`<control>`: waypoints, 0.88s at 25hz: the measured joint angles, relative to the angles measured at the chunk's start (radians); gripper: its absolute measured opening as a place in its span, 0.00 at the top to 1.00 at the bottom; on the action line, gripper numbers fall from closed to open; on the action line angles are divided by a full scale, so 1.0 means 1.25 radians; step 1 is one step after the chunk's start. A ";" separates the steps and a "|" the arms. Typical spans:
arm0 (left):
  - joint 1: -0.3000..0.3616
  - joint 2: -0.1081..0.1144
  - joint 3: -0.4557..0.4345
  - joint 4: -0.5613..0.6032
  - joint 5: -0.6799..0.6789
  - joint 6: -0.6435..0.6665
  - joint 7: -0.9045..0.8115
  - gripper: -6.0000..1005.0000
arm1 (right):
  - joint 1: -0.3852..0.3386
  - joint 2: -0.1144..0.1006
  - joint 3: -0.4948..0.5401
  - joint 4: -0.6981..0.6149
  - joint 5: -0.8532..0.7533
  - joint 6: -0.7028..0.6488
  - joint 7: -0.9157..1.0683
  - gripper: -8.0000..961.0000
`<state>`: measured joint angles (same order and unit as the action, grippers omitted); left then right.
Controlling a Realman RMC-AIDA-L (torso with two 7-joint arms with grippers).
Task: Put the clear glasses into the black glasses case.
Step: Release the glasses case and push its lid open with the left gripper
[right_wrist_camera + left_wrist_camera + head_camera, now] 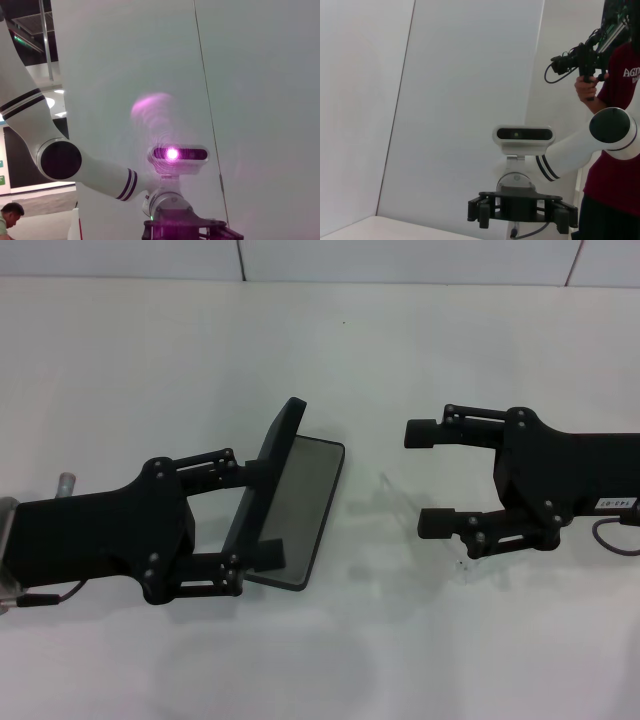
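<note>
The black glasses case lies open on the white table, its lid standing up along the left side and the grey lining facing up. My left gripper is open above the case, one finger over the raised lid and the other over the near end of the lining. The clear glasses show only as faint glints on the table between the case and my right gripper. That gripper is open and holds nothing. The left wrist view shows the right gripper from afar.
The white table stretches to a white wall at the back. A person holding a camera rig stands beyond the table in the left wrist view. A small grey cylinder is part of my left arm.
</note>
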<state>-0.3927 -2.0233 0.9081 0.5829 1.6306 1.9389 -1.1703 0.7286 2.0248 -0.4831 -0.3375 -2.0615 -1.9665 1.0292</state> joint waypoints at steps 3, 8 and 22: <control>0.000 0.000 0.000 0.000 0.000 0.000 0.000 0.23 | 0.000 0.000 0.000 0.000 0.000 0.000 0.000 0.12; 0.000 0.000 0.000 0.000 0.000 0.000 0.000 0.23 | 0.000 0.000 0.000 0.000 0.000 0.000 0.000 0.12; -0.007 -0.001 -0.068 0.137 -0.097 -0.019 -0.151 0.23 | -0.021 -0.002 0.007 -0.007 0.043 -0.011 -0.001 0.12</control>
<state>-0.4017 -2.0251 0.8237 0.7537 1.5097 1.9153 -1.3587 0.7017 2.0227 -0.4748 -0.3459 -2.0074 -1.9807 1.0282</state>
